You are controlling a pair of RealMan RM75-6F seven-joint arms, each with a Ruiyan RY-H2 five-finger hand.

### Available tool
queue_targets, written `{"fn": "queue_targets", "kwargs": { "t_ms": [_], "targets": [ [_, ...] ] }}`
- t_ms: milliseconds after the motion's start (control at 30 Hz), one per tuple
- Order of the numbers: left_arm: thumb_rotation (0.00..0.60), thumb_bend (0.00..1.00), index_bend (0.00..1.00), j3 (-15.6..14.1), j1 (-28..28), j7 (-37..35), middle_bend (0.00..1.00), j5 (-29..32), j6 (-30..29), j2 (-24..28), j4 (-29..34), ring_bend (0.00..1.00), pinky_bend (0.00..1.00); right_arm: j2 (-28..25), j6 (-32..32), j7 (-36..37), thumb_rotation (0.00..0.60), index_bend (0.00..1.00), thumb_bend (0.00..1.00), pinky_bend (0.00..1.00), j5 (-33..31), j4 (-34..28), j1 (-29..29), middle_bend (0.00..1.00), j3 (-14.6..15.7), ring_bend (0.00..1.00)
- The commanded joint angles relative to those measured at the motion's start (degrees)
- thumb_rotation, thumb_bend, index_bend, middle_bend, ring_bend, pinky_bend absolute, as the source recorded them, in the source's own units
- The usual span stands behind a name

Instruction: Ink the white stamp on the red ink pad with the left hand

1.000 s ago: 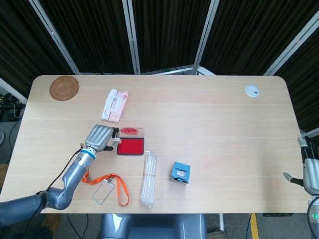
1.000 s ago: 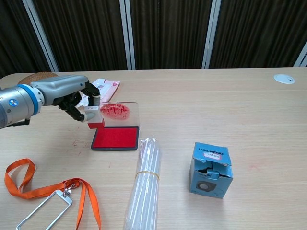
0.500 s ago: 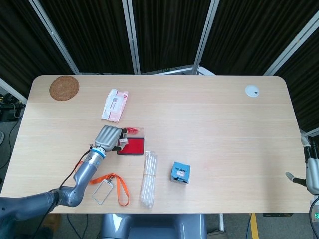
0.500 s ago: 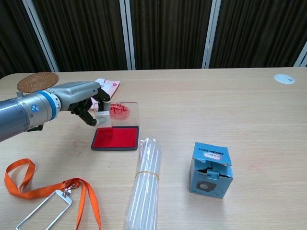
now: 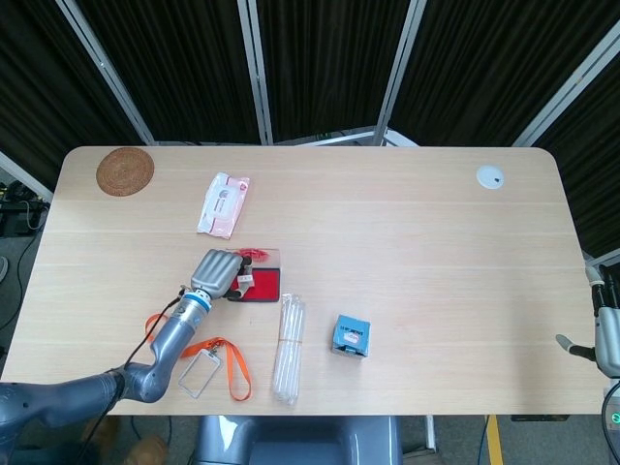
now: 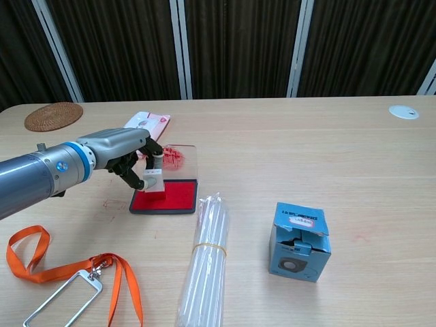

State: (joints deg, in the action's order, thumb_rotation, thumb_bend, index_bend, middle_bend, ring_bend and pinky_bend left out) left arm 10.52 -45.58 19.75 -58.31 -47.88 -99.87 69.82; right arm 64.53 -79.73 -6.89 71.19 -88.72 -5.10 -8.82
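A: Where's the white stamp (image 6: 156, 180)?

B: Pinched in my left hand (image 6: 127, 158), sitting on the red ink pad (image 6: 174, 196). Gonna press flat w/ even weight, no sliding, then lift straight.

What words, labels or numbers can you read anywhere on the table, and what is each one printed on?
None can be read.
Blue box: white label on its top with red print, too small and blurred to read.
Pink and white packet: printing on it, too blurred to read.
White stamp held by the left hand: no legible marking.
Badge holder on the orange lanyard: no text visible.
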Motion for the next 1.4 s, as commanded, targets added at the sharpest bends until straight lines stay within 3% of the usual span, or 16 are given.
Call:
{"fn": "queue_targets", "kwargs": {
  "t_ms": [33, 733, 1100, 1400],
  "targets": [
    [0.600, 0.44, 0.60, -0.27, -0.12, -0.18, 0.53, 0.08, 0.25, -0.65, -0.93, 0.80, 0.78, 0.00, 0.11, 0.04, 0.600, 0.00, 0.00, 0.00, -0.11, 0.05, -0.03, 0.00, -0.01, 0.00],
    [0.600, 0.44, 0.61, -0.56, 0.26, -2.17, 0.54, -0.96, 0.00, -1.77, -2.74, 0.80, 0.78, -0.07, 0.21, 0.29, 0.600, 0.00, 0.00, 0.00, -0.26, 0.12, -0.04, 0.00, -0.01, 0.00],
    [0.600, 0.44, 0.61, 1.19, 2.10, -5.05, 0.54, -2.79, -3.08, 6.20, 6.00, 0.80, 0.78, -0.23, -0.09, 0.28, 0.600, 0.00, 0.00, 0.00, 0.30, -0.43, 0.11, 0.00, 0.29, 0.00],
    [0.600, 0.44, 0.60, -1.23, 5.87, -9.18, 0.53, -4.27, -3.39, 13.29, 8.07, 0.80, 0.78, -0.08, -0.37, -0.16, 0.600, 0.00, 0.00, 0.00, 1.11, -0.94, 0.10, 0.00, 0.67, 0.00]
  ]
}}
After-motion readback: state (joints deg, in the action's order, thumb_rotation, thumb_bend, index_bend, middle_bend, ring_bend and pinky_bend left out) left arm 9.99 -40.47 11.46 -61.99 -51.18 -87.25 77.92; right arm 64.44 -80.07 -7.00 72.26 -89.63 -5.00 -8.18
